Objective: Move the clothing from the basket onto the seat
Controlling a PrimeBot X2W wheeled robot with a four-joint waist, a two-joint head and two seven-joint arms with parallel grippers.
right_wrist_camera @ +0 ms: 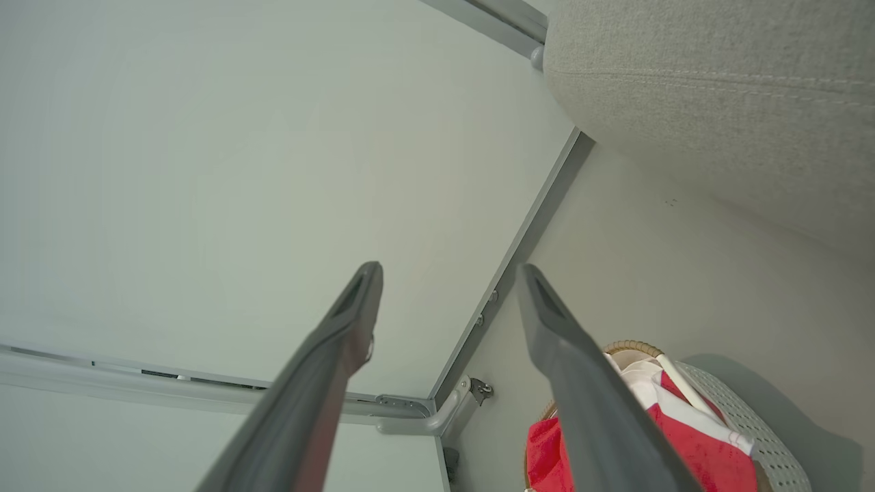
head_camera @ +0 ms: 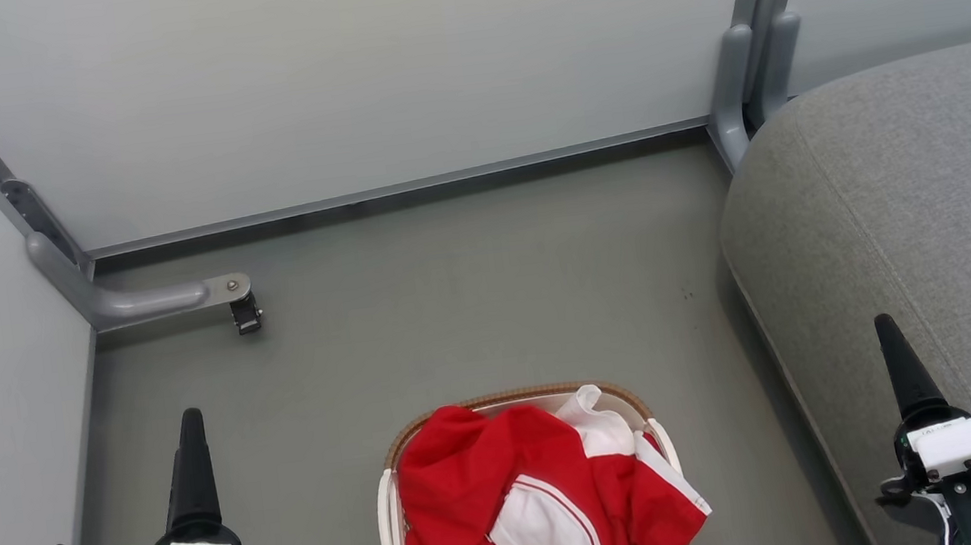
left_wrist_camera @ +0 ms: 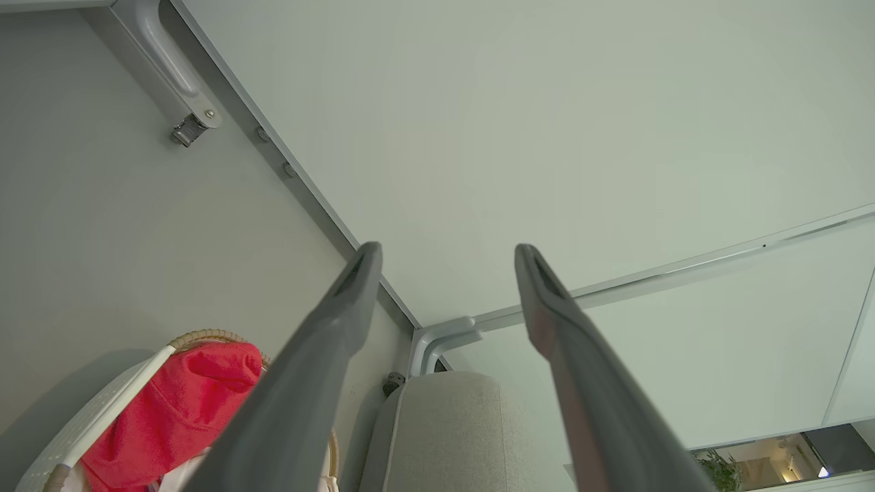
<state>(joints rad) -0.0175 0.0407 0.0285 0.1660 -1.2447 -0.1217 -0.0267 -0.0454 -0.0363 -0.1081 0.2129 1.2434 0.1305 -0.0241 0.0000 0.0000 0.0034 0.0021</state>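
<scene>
The basket point(head_camera: 464, 403), white with a brown woven rim, stands on the floor at the bottom centre of the head view. The red and white clothing point(head_camera: 491, 482) is heaped in it and spills over its right side. The grey seat point(head_camera: 916, 196) takes up the right side. My left gripper point(head_camera: 191, 434) hangs left of the basket, and my right gripper point(head_camera: 902, 353) is over the seat's front edge. In the left wrist view, the left gripper point(left_wrist_camera: 448, 249) is open and empty, with the clothing point(left_wrist_camera: 178, 403) and seat point(left_wrist_camera: 444, 430) beyond it. My right gripper point(right_wrist_camera: 451, 270) is likewise open and empty.
Pale partition walls point(head_camera: 336, 79) close off the back and left. A grey bracket with a small black caster point(head_camera: 245, 314) juts from the left corner. Bare grey floor point(head_camera: 470, 293) lies between the walls, basket and seat.
</scene>
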